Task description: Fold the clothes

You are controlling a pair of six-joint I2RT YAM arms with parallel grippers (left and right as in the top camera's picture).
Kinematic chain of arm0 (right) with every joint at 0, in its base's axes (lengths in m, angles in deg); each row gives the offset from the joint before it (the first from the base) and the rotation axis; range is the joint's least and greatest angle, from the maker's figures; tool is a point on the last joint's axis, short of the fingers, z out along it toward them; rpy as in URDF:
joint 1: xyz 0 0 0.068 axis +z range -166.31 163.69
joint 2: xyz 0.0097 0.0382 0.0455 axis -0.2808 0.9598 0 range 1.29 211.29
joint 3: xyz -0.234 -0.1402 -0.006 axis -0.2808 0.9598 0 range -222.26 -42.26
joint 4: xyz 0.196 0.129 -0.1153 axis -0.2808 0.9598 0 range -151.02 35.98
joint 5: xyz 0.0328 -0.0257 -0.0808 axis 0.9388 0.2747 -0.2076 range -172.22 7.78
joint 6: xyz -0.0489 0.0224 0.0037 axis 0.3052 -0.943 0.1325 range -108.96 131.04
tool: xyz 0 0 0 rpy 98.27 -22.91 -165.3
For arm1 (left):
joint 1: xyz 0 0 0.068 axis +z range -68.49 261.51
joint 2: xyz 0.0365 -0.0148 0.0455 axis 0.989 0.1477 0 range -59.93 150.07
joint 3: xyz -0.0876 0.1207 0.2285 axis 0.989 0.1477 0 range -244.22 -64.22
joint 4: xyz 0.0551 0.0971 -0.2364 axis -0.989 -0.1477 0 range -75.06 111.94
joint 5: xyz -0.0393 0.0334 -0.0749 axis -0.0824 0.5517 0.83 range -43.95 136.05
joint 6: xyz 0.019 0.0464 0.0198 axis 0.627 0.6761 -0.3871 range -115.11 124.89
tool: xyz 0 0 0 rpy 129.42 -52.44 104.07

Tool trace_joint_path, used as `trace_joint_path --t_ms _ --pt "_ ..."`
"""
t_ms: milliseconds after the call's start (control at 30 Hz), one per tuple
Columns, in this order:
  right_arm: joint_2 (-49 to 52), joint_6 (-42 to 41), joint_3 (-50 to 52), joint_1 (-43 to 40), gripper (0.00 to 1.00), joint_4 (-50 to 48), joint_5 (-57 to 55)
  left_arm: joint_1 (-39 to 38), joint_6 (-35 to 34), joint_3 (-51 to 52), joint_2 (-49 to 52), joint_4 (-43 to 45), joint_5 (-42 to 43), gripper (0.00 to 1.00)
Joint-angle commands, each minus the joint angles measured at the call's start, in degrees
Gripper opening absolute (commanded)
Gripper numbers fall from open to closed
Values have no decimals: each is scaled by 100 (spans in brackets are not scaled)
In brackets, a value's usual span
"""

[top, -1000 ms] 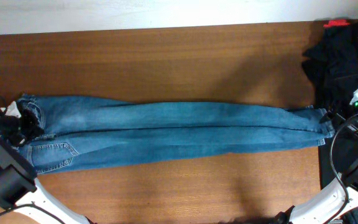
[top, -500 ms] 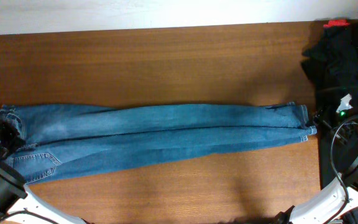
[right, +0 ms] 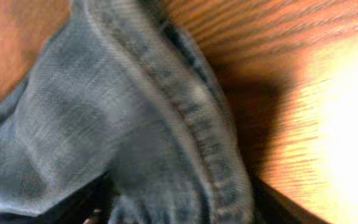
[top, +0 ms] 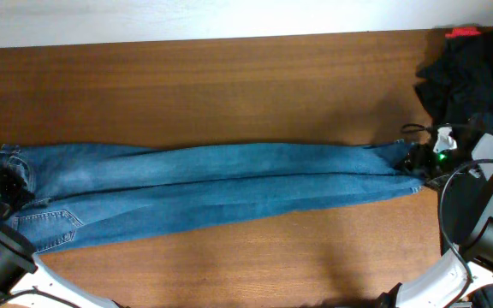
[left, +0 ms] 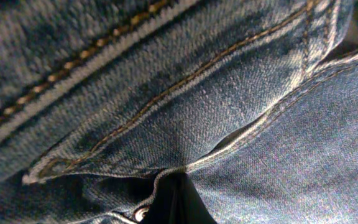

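The clothes, a pair of blue jeans (top: 229, 184), lie stretched left to right across the brown table (top: 229, 85), legs together. My left gripper (top: 11, 184) sits at the waistband end and is shut on denim there. In the left wrist view the cloth (left: 229, 93) fills the frame, and the gripper (left: 176, 202) shows only as a dark wedge pinching a fold. My right gripper (top: 418, 161) is at the leg hems. In the right wrist view the stitched hem (right: 185, 124) lies between its spread jaws (right: 179, 208), which stand apart on either side.
A heap of black clothing (top: 469, 68) with a red item (top: 463, 32) on top fills the back right corner, close behind the right arm. A black cable (top: 448, 214) loops along the table's right edge. Bare wood shows behind and in front of the jeans.
The jeans slid left with my left gripper, then stopped. The hems moved away from the right edge. My right gripper has come in from the right over the hem end.
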Motion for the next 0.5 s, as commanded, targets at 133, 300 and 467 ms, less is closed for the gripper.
trace_joint_path --t_ms 133,300,467 --pt "315 17 326 151 4 -144 28 103 46 46 190 -98 -275 2" --pt "245 -114 -181 122 4 160 -87 103 52 44 188 -109 916 7" --pt "146 -315 -1773 101 4 1327 -1239 103 249 20 -17 -107 2031 16"
